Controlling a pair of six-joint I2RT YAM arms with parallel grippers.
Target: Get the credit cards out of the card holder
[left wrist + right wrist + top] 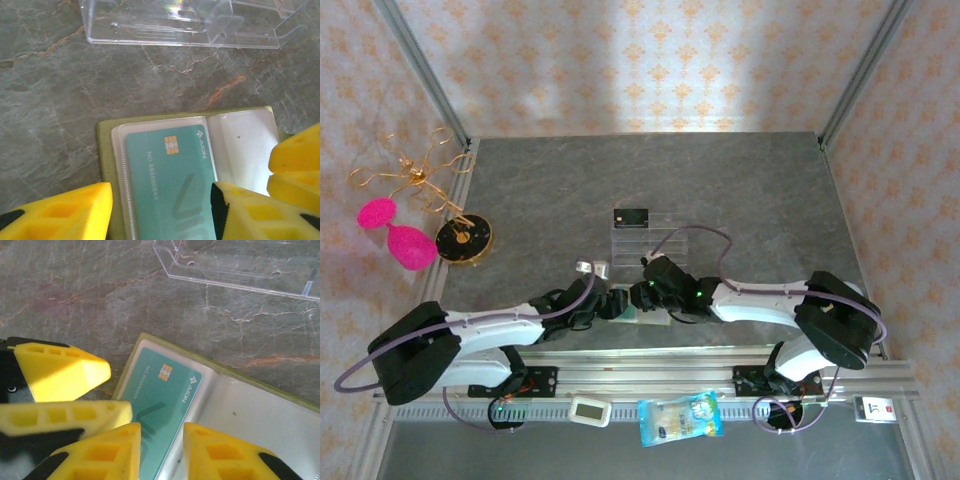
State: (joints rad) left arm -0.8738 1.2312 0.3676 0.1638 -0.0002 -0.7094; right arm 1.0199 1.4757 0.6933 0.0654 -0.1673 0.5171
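Where card holder point(104, 160) lies open on table point(50, 100), found credit card point(160, 170) in clear pocket; left gripper point(161, 205) jaws wide apart astride it, right gripper point(162, 435) jaws narrowly apart.

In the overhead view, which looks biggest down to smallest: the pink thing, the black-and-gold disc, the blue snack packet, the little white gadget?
1. pink thing and blue snack packet: about alike, so I won't rank them.
2. black-and-gold disc.
3. white gadget.
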